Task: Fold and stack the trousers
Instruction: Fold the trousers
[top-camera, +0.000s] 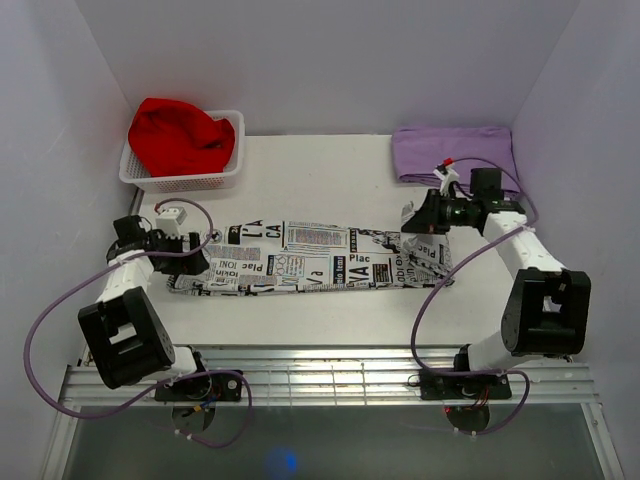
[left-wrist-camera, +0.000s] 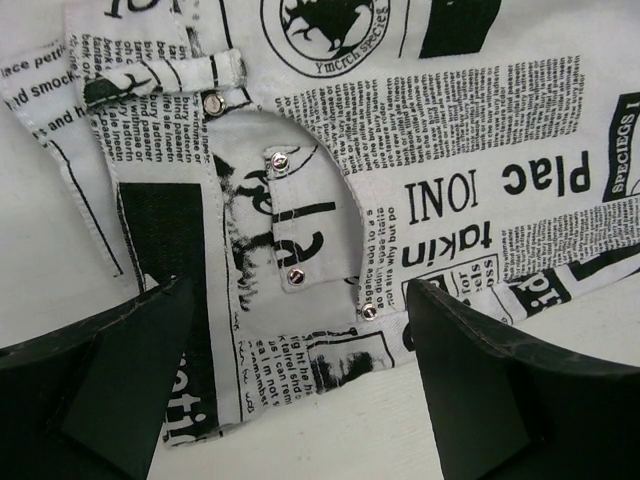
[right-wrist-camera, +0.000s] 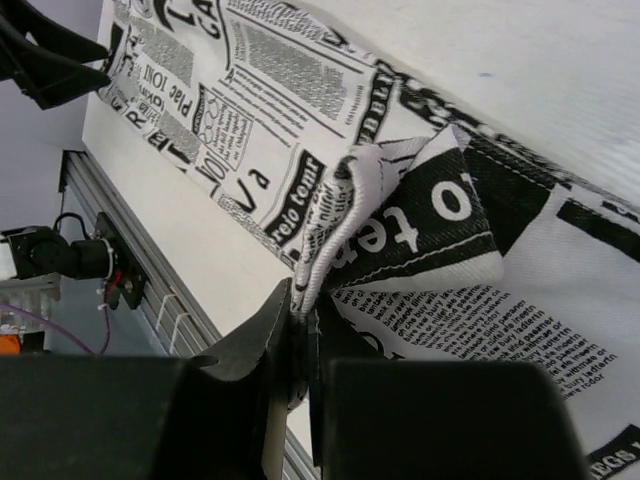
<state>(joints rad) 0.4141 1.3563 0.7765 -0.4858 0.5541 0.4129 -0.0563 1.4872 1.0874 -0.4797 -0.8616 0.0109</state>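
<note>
The task looked barely under way: the trousers (top-camera: 310, 258) lay stretched at full length across the middle of the table (top-camera: 330, 180), waist end to the left and leg ends to the right, seemingly narrowed to one leg's width, with no crosswise fold made and no stacking done. Shortening them end to end and setting them on a pile was judged to be what remained. The lilac cloth (top-camera: 450, 150) lay folded at the back right, and the red cloth (top-camera: 180, 135) sat heaped in the white basket (top-camera: 225, 170) at the back left, both apart from the trousers. The right gripper (right-wrist-camera: 300, 320) reached in from the right, its jaws pinched tight on a bunched edge of the leg end, which was held raised well off the table. The left gripper (left-wrist-camera: 300, 300) hung close above the waist, by the riveted pocket, with its fingers spread wide and gripping nothing.
</note>
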